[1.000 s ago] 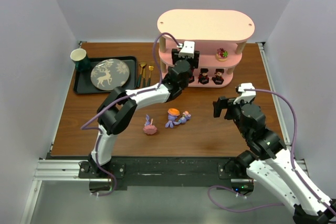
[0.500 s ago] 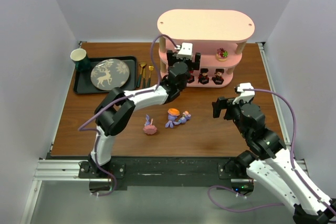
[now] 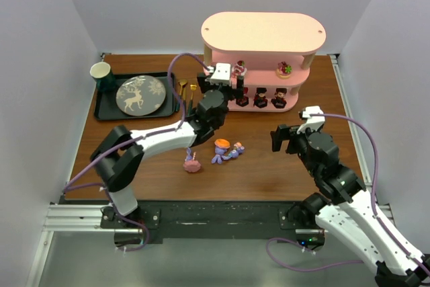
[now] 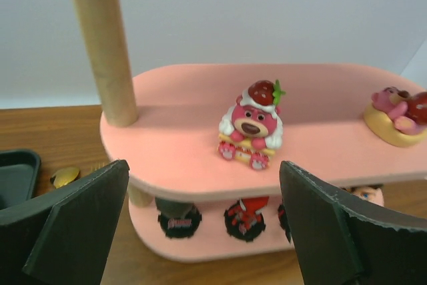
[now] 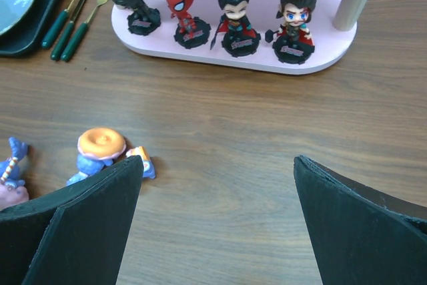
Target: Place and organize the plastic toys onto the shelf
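Observation:
The pink shelf (image 3: 263, 31) stands at the back. A pink bear toy with a strawberry (image 4: 252, 125) sits on its middle tier, and a second pink toy (image 4: 399, 108) lies further right on that tier. Four dark figurines (image 5: 235, 18) stand in a row on the bottom tier. Three purple-blue bunny toys (image 3: 222, 147) lie on the table in front. My left gripper (image 3: 220, 80) is open and empty, a little in front of the shelf's left end and apart from the bear. My right gripper (image 3: 293, 136) is open and empty over the table (image 5: 267, 131), right of the bunnies.
A black tray (image 3: 107, 109) with a plate and a green cup (image 3: 101, 74) sits at the back left. Gold spoons (image 3: 187, 92) lie between the tray and the shelf. The shelf's post (image 4: 103, 45) is just left of my left gripper.
My left gripper has drawn back out of the shelf's middle tier, toward the left and nearer. The pink bear now stands uncovered on that tier. The right arm has not moved.

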You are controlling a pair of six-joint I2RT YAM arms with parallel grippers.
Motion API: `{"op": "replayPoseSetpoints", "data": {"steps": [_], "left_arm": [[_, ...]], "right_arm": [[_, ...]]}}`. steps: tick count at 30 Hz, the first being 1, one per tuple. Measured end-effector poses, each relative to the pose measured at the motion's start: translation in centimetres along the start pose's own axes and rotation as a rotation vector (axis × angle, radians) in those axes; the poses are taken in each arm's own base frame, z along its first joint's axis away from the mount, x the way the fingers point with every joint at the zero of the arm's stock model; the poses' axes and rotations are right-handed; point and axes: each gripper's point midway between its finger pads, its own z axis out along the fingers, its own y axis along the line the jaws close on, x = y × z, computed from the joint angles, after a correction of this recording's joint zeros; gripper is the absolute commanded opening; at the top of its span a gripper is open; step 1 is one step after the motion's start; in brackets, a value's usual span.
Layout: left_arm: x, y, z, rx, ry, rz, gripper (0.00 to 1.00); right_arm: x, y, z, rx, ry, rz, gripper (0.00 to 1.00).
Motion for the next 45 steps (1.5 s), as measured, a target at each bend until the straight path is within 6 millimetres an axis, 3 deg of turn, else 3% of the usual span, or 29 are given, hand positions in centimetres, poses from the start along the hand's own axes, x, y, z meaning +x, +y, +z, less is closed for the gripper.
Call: {"op": "replayPoseSetpoints", "data": {"steps": [4, 9, 19, 30, 39, 45], "left_arm": [[-1.8, 0.6, -2.8, 0.014, -0.004, -0.036, 1.00], [-3.8, 1.0, -4.1, 0.023, -0.016, -0.086, 0.99], [-1.8, 1.3, -5.1, 0.035, 0.086, -0.074, 0.98], [1.9, 1.0, -0.2, -0.035, 0.116, 0.047, 1.00], [1.7, 0.5, 1.9, -0.045, 0.089, 0.068, 1.00], [2.7, 0.4, 2.6, -0.049, 0.100, 0.090, 1.00]], "right_arm": [[0.4, 0.5, 0.1, -0.025, 0.018, -0.004, 0.98], [2.1, 1.0, 0.3, -0.056, 0.096, -0.023, 0.98], [3.3, 1.7, -0.7, -0.109, 0.149, -0.010, 0.98], [2.9, 1.8, -1.7, -0.132, 0.129, 0.001, 0.98], [3.0, 1.7, -1.9, -0.131, 0.132, -0.004, 0.98], [2.7, 1.6, -2.1, -0.134, 0.116, 0.001, 0.98]]}}
